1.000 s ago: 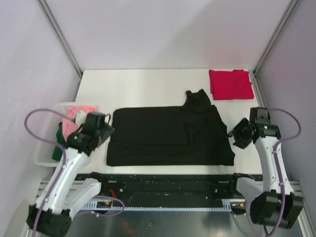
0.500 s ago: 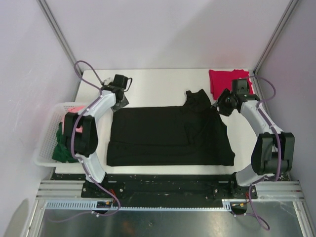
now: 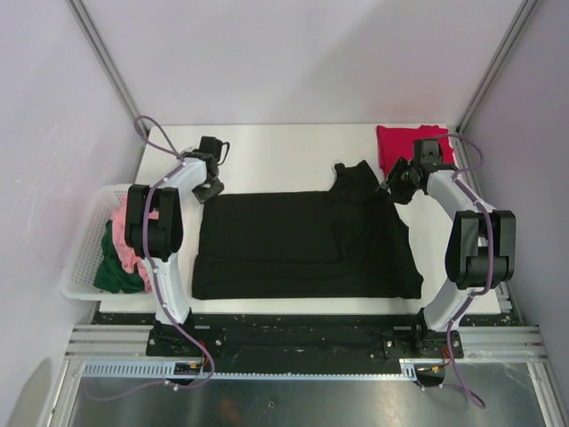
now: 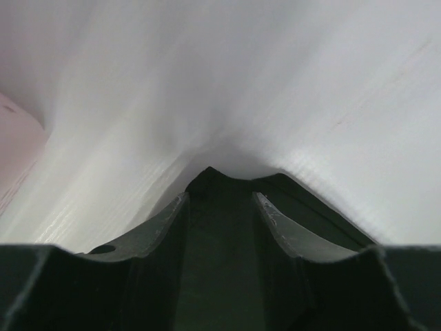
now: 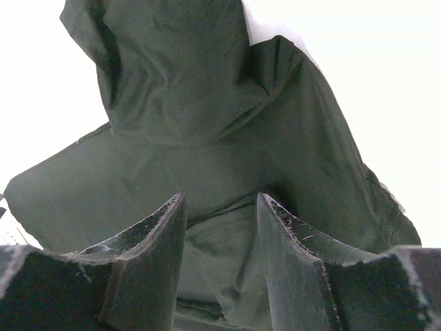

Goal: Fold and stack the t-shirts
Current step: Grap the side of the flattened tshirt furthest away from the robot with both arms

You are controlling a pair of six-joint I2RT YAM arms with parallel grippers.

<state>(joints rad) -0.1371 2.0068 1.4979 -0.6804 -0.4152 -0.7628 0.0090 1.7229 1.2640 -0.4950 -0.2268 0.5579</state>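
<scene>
A black t-shirt (image 3: 302, 245) lies spread flat across the white table, with a bunched sleeve at its far right corner. My left gripper (image 3: 211, 189) is at the shirt's far left corner. In the left wrist view its jaws (image 4: 220, 198) stand apart, and the black corner (image 4: 303, 200) lies between them. My right gripper (image 3: 396, 189) is at the far right corner, open, its jaws (image 5: 221, 200) hovering above a fold of the black cloth (image 5: 193, 103). A folded crimson t-shirt (image 3: 404, 147) rests at the back right, partly behind the right arm.
A white lattice basket (image 3: 84, 258) stands off the table's left edge, holding a pink garment (image 3: 120, 233) and a dark green one (image 3: 111, 271). Metal posts and pale walls close in the back and sides. Bare table (image 3: 284, 151) lies beyond the shirt.
Both arms swung out from near the front edge to the shirt's far corners. The left jaws have narrowed around the corner. The shirt has not visibly moved.
</scene>
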